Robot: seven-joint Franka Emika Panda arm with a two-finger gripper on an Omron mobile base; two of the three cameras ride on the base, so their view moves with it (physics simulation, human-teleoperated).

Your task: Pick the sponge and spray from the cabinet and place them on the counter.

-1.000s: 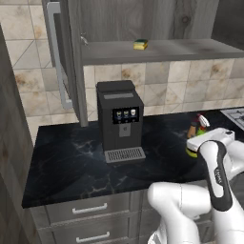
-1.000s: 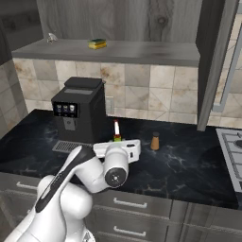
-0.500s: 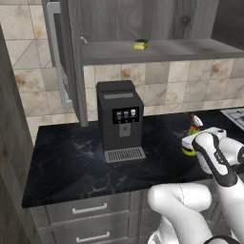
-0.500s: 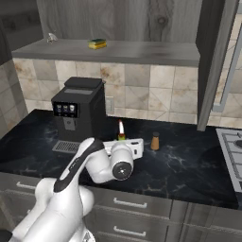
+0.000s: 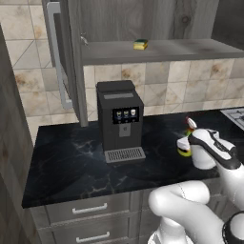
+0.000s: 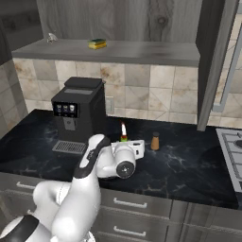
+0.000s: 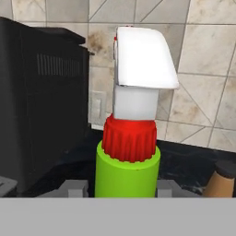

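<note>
Beige tiles back our kitchen scene, and below them runs the black tabletop (image 5: pixel 71 167), where we find our pincer (image 7: pixel 125 190) clamped on the spray (image 7: pixel 131 138), one dark fingertip (image 7: pixel 73 188) either side of its green body. We carry it upright, nozzle up, low over the tabletop right of the coffee machine (image 5: pixel 120 119), probably so it lands standing. Up in the cabinet (image 6: pixel 142 21) the sponge (image 6: pixel 97 44) lies flat on the shelf, waiting. Counting now: one spray in our grip, one sponge, one coffee machine, and one small brown shaker (image 6: pixel 155 141) standing near the spray.
</note>
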